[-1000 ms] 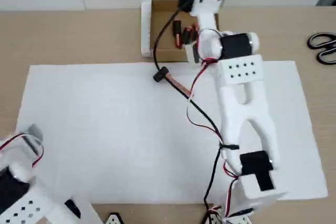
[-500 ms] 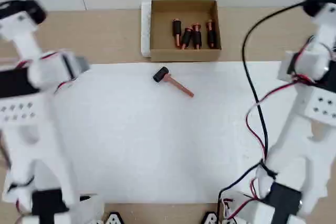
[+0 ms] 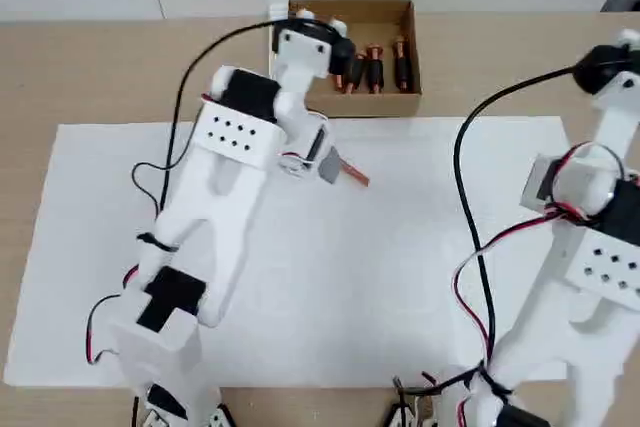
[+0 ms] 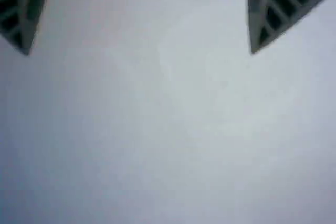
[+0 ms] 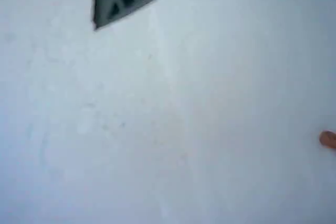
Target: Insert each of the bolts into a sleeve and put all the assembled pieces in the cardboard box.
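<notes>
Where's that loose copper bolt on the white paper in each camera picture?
High view: loose bolt pokes out beside the left gripper, below the cardboard box.
Left wrist view: open fingertips over white paper.
Right wrist view: copper speck at the edge, perhaps its tip.
Shared landmark: the white paper.

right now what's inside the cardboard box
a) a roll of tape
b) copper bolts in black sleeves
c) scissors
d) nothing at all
b: the high view shows copper bolts in black sleeves lying side by side on the floor of the cardboard box.
</notes>
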You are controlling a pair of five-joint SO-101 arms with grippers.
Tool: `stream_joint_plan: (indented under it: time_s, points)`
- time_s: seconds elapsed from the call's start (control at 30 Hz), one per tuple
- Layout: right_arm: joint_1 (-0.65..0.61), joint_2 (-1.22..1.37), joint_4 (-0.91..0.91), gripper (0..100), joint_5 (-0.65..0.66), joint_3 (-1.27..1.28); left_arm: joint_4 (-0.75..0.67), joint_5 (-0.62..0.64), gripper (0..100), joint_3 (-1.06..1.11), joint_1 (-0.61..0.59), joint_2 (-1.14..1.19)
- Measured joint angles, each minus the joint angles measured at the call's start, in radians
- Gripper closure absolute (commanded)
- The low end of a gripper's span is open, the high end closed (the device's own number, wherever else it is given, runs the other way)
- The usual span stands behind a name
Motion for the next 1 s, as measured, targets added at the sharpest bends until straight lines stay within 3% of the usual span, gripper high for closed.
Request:
stream_joint_plan:
  time_s: [0.17,0.43,0.6,1.0]
  points:
    - [0.0,-0.043,-0.003,75.1,0.0,0.049,-0.029,0.058,77,0.0,0.025,0.043]
    - [0.0,-0.054,-0.003,75.1,0.0,0.052,-0.269,0.496,82,-0.002,0.015,0.18]
    - [0.0,-0.054,-0.003,75.1,0.0,0.052,-0.339,0.651,82,-0.002,0.009,0.259]
    - [-0.002,-0.054,-0.003,75.1,0.0,0.052,-0.466,0.704,82,-0.002,0.012,0.385]
